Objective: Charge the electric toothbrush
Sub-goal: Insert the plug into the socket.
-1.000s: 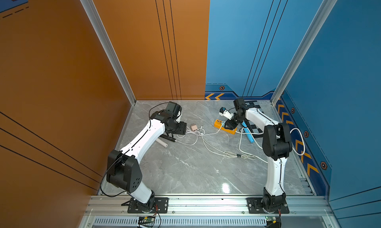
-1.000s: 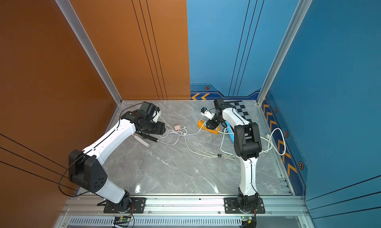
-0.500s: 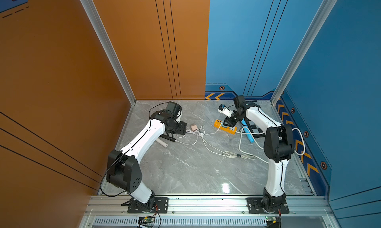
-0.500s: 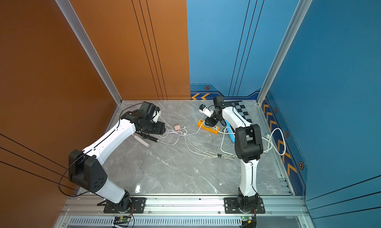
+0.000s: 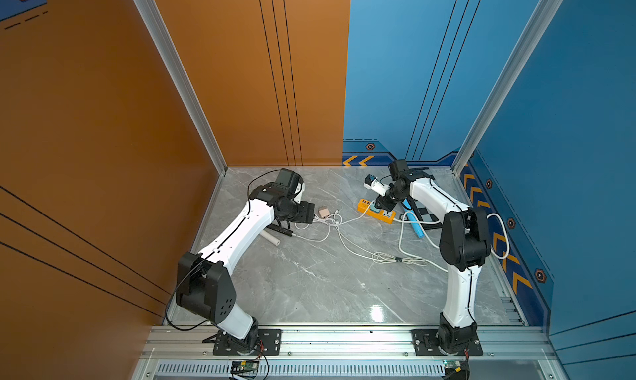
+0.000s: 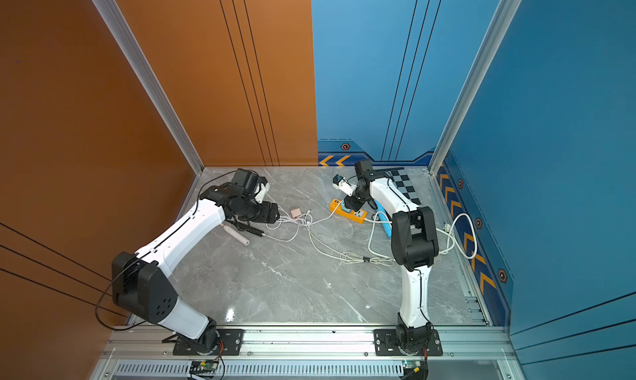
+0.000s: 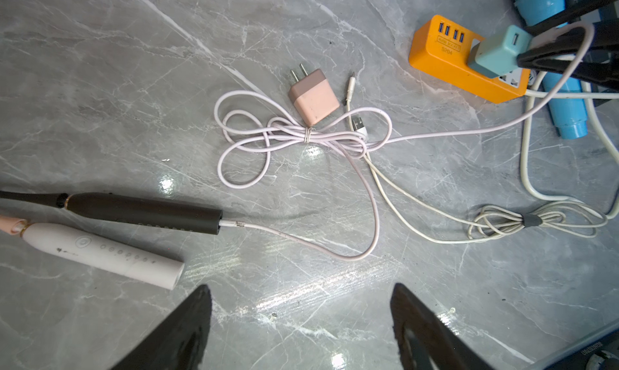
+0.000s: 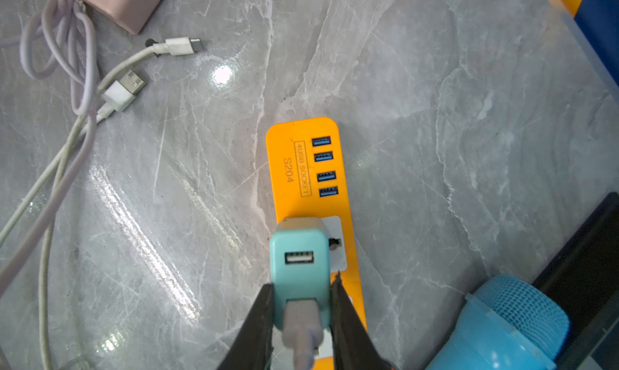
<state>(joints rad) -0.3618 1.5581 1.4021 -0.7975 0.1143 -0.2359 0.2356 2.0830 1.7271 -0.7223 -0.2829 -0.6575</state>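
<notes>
Over at my right tool (image 8: 301,284), the teal charger (image 8: 299,251) is pinched, sitting in the orange power strip (image 8: 301,164). My left tool (image 7: 300,286) is spread wide; black toothbrush (image 7: 144,212) lies just ahead, cabled.

Both top views looked down from high on the whole floor (image 5: 309,285); the wrist cameras sat close, sharing the orange power strip (image 7: 435,60) (image 8: 288,170).

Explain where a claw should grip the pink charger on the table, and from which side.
Likely best: grip the pink charger across the two narrow sides of its square body, coming straight down from above. It lies flat on a broad face; its prongs stick out level at one end, and the tied cable crowds the opposite end.
</notes>
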